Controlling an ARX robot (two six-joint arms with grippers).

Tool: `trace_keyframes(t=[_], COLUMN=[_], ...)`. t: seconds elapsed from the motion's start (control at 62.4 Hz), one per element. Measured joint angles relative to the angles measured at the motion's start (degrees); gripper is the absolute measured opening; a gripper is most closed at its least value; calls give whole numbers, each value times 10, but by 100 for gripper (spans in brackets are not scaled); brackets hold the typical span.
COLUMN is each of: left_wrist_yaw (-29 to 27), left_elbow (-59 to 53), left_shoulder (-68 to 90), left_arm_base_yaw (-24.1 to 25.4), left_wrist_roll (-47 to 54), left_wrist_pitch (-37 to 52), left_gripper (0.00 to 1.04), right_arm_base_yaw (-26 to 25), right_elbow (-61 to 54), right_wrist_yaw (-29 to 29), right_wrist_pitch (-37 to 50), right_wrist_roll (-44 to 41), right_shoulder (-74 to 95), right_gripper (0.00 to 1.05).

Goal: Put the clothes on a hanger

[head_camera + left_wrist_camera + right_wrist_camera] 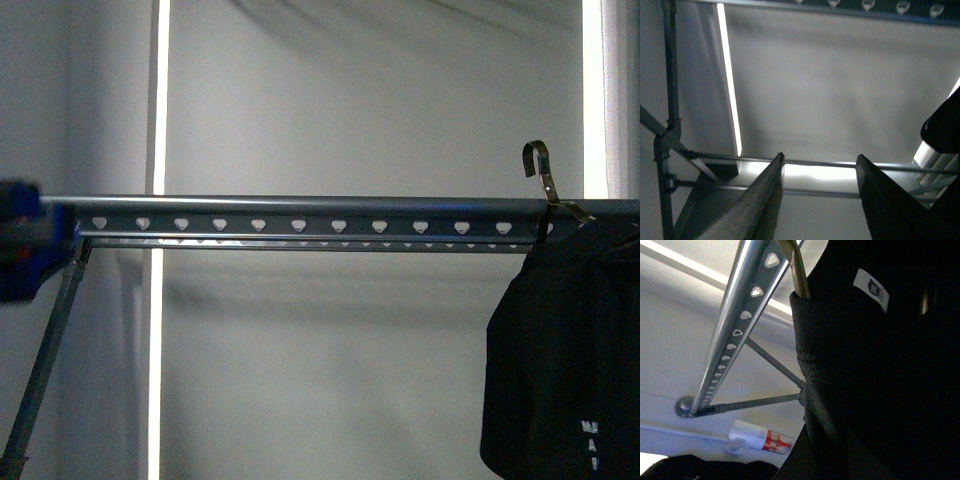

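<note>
The hanger, a long grey rail (300,225) with heart-shaped holes, spans the front view. The clothes, a black T-shirt (560,370), hang on a brassy wire coat hanger whose hook (538,165) stands above the rail's right end. In the right wrist view the T-shirt (880,380) fills most of the frame, with its white label (871,289) near the top. My right gripper is shut on the T-shirt; its fingers are lost in the dark cloth. My left gripper (819,156) is open and empty below the rail (865,6). My left arm (20,240) is a blue blur at the rail's left end.
A slanted rack leg (45,360) drops from the rail's left end. Rack posts and cross bars (667,125) show in the left wrist view. A white and red cylinder (757,436) lies below. Bright vertical light strips (160,100) mark the grey wall behind.
</note>
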Motion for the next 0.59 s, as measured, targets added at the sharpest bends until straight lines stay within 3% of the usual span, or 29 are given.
trace_keyframes(t=[0.176, 0.593], left_wrist_yaw=[-12, 21], left_elbow=[-168, -320], left_shoulder=[-135, -270], left_arm_base_yaw=[-13, 18], left_wrist_roll=[13, 16], left_wrist_pitch=[25, 40], left_gripper=[3, 4], right_arm_base_yaw=[33, 26], right_elbow=[66, -25], right_wrist_yaw=[20, 38], right_wrist_pitch=[-32, 28], right_wrist_roll=[62, 22], right_shoulder=[56, 91], right_gripper=[3, 3])
